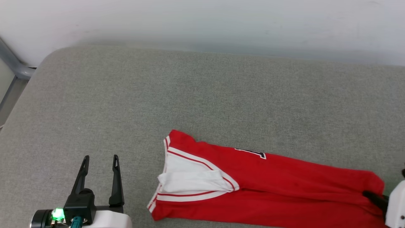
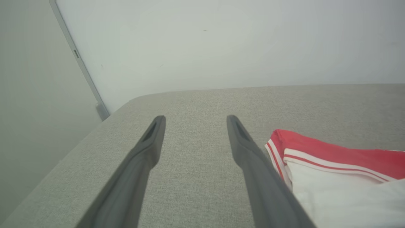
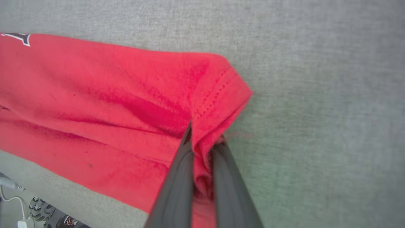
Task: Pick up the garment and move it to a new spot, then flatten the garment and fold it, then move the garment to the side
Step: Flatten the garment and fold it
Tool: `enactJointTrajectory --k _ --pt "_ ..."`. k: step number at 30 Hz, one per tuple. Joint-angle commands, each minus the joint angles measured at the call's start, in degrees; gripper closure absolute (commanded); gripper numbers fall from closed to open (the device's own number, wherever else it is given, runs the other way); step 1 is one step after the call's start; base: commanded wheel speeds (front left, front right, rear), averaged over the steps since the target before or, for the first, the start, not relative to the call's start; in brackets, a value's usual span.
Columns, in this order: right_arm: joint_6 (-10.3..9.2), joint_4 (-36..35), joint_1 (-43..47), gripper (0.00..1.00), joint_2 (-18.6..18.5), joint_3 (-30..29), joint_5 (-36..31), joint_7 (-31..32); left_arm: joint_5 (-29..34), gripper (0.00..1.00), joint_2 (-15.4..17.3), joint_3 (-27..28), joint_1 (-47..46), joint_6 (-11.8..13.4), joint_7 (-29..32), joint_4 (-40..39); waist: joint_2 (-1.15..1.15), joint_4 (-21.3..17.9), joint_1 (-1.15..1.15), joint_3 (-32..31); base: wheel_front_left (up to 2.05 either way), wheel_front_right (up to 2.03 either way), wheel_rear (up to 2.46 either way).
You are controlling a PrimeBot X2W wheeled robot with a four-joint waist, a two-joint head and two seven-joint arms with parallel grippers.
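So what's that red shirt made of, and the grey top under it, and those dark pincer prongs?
The garment looks like soft matte knit, probably cotton or a blend: it creases, and stitching dots its hem. The grey surface seems woven upholstery fabric, with a fine heathered weave over a rounded edge. The left pincer has smooth matte fingers, likely plastic, though coated metal is possible.

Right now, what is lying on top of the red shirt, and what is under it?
White fabric lies folded on the shirt near its striped edge. Under the shirt is the grey cushion; anything else beneath is hidden. The right tool pinches its other end.
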Motion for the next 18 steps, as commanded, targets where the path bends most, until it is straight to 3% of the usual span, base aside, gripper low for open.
enactJointTrajectory --k 1,10,14,18 --pt "-0.13 0.4 -0.5 1.00 -0.9 -0.5 0.3 -0.4 0.5 0.00 -0.2 0.3 0.4 -0.2 -0.3 0.1 0.00 0.0 0.00 -0.2 0.00 0.00 0.00" --pt "-0.12 4.6 -0.6 1.00 -5.9 -4.2 -1.0 -1.0 2.6 0.00 -1.8 1.1 1.2 -1.9 -0.3 0.3 0.00 0.1 0.00 -1.3 0.00 0.00 0.00" --pt "-0.12 5.9 -0.3 1.00 -5.7 -6.0 -0.9 -0.5 3.1 0.00 -2.2 1.5 1.4 -2.5 -0.3 0.6 0.00 0.2 0.00 -1.7 0.00 0.00 0.00" --pt "-0.09 2.1 1.1 1.00 -4.5 -5.8 0.2 0.7 3.6 0.00 -2.4 1.9 1.9 -2.8 -0.3 0.8 0.00 0.1 0.00 -2.3 0.00 0.00 0.00"
